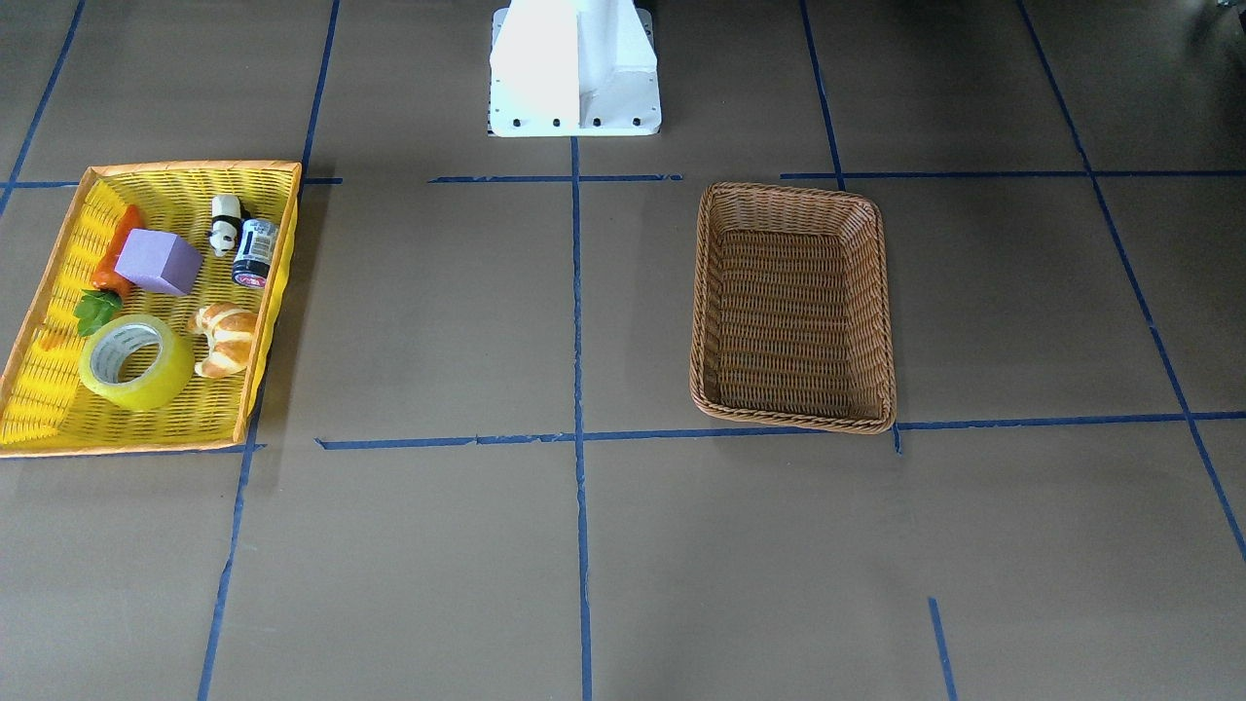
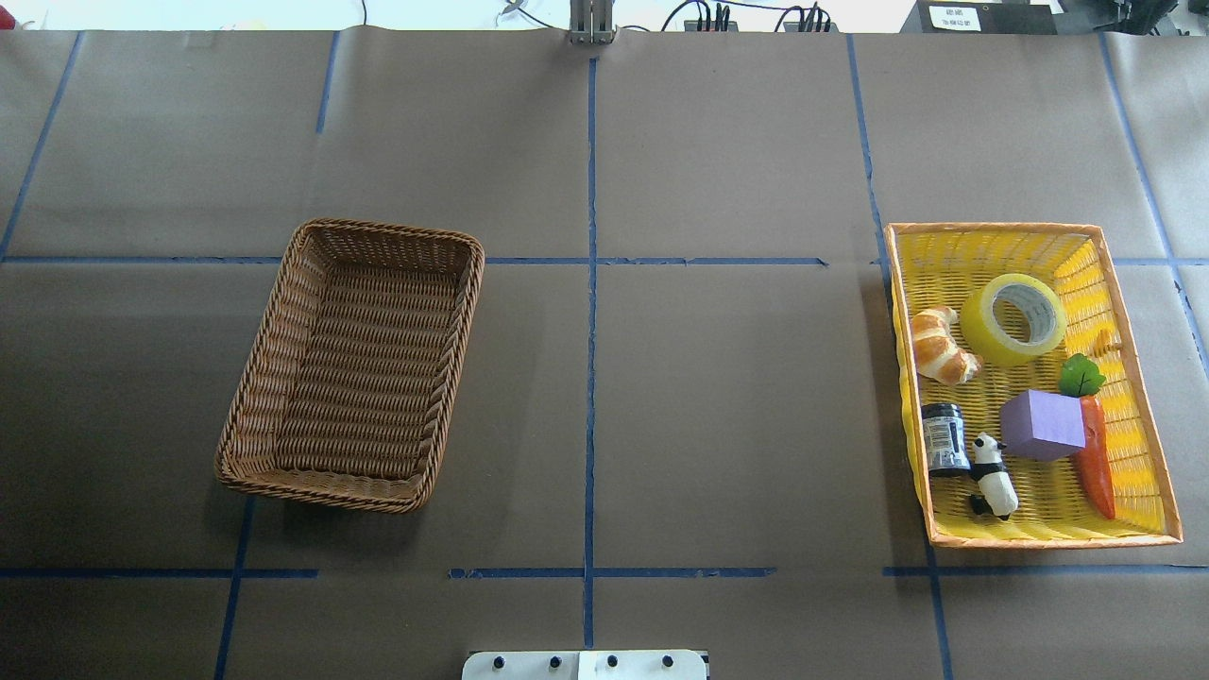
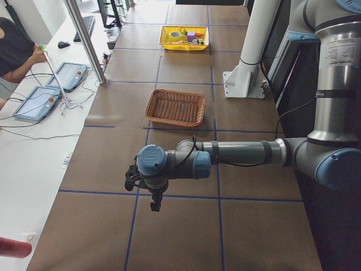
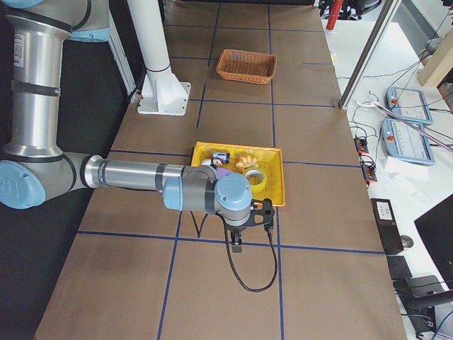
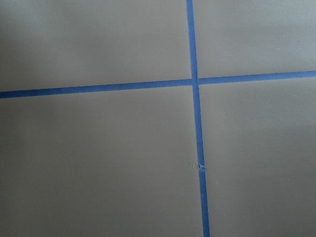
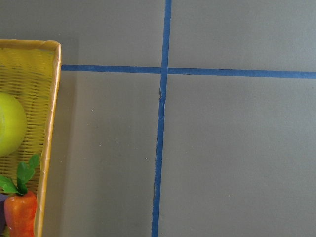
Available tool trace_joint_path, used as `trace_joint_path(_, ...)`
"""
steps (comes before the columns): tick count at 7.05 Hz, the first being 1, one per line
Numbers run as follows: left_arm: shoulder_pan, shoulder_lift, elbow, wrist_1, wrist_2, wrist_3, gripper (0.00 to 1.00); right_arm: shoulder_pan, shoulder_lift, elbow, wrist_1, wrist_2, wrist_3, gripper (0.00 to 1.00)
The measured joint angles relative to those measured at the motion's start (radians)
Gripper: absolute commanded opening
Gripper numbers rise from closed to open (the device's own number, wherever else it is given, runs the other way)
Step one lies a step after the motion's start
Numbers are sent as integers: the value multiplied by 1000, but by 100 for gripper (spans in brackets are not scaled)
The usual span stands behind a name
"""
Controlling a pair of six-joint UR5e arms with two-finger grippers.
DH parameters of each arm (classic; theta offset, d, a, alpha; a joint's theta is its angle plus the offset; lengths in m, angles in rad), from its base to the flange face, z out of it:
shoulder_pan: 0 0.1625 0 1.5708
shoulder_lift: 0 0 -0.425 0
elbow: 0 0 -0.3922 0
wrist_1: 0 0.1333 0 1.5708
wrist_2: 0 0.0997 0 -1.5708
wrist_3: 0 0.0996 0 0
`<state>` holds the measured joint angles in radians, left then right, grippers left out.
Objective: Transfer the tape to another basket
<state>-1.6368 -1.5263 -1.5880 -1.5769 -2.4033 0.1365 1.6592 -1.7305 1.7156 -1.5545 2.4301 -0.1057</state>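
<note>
The tape [image 1: 136,362] is a yellow translucent roll with a pale core. It lies in the yellow plastic basket [image 1: 195,167], next to a croissant [image 1: 226,337]. It also shows in the overhead view [image 2: 1013,319] and at the left edge of the right wrist view [image 6: 10,123]. The brown wicker basket [image 2: 378,229] stands empty on the table's other half. My left gripper [image 3: 155,202] shows only in the exterior left view, hanging over bare table beyond the wicker basket. My right gripper [image 4: 237,246] shows only in the exterior right view, just outside the yellow basket. I cannot tell whether either is open.
The yellow basket also holds a purple block [image 2: 1042,425], a toy carrot [image 2: 1096,463], a panda figure [image 2: 994,475] and a small dark jar [image 2: 945,438]. The robot's white base [image 1: 574,68] stands at the table's edge. Blue tape lines grid the brown table.
</note>
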Motion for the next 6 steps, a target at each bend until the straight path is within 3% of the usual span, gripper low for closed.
trace_joint_path(6,1,-1,3,1,-1,-2,100,1,-2,2,6,0,10,100)
